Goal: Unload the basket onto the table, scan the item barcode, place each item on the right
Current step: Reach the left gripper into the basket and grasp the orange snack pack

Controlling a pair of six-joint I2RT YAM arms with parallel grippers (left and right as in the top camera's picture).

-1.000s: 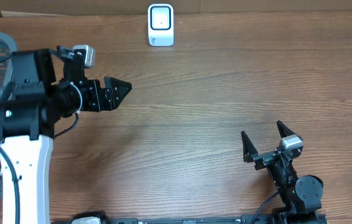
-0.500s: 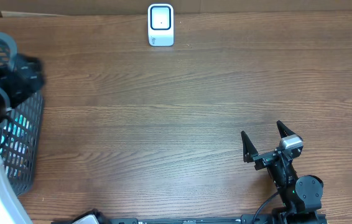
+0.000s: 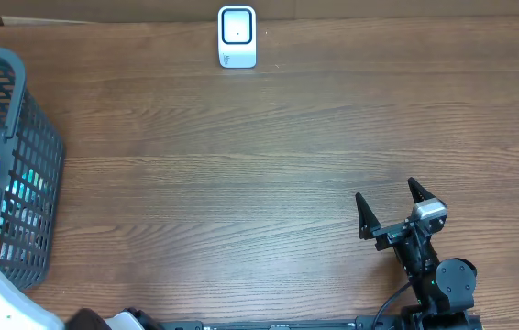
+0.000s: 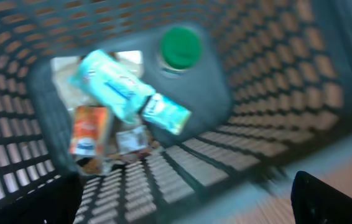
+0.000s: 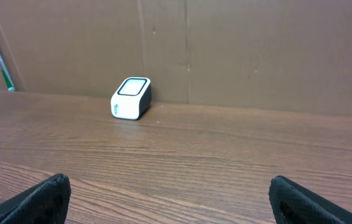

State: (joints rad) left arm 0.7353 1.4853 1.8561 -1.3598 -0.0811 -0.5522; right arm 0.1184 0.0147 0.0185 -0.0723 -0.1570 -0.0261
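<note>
The items waiting to be scanned are lying in the grey mesh basket [image 3: 38, 174] at the left edge of the bench [image 3: 241, 183]. The left tool [image 4: 185, 186] is hovering over the basket's mouth and looking down at a slant, its fingers standing wide with nothing between them. The right tool [image 3: 386, 192] is sitting at the near right of the bench, also spread wide and carrying nothing. It is facing the white scanner [image 3: 237, 37], which is standing at the far edge, well apart from the basket.

Inside the basket, a green-capped bottle [image 4: 180, 48] is showing its cap to the camera, so it is probably standing upright. A pale blue pouch [image 4: 115, 82] is lying slantwise across the heap, with a smaller teal packet [image 4: 165, 113] touching its lower end. An orange packet [image 4: 89, 129] is lying underneath, to the left in that view. The wrist view is blurring, so no barcode is showing.

The pouch is looking like the easiest pick, since it is lying on top. It is probably light and soft, with slick film that may buckle or slip, so pinching across its narrow width near the middle is seeming wisest. The bottle is likely stiffer and heavier. It is round and smooth, so it is calling for a grip across the body just below the cap. The orange packet is lying flat and partly covered, which is making it the hardest to take.
</note>
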